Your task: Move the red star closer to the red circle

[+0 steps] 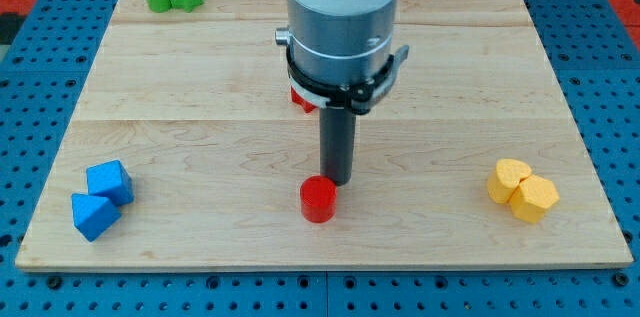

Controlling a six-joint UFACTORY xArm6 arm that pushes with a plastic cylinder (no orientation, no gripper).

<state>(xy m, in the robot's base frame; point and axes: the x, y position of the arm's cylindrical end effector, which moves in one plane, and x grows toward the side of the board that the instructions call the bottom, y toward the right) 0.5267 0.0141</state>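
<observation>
1. Red star (300, 98) shows only as a sliver of red behind my arm's collar, toward the view's top of the red circle (318, 199); its shape is mostly hidden.
2. I carry no claw, so there is nothing to spread or pinch; my tip (338, 181) rests on the table (200, 137), just beside the circle, on its upper right.
3. Star and circle sit apart with my rod between them; the push, I judge, is left to do.

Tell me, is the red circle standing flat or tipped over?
Flat: the red circle shows its round top face, just below my tip.
</observation>
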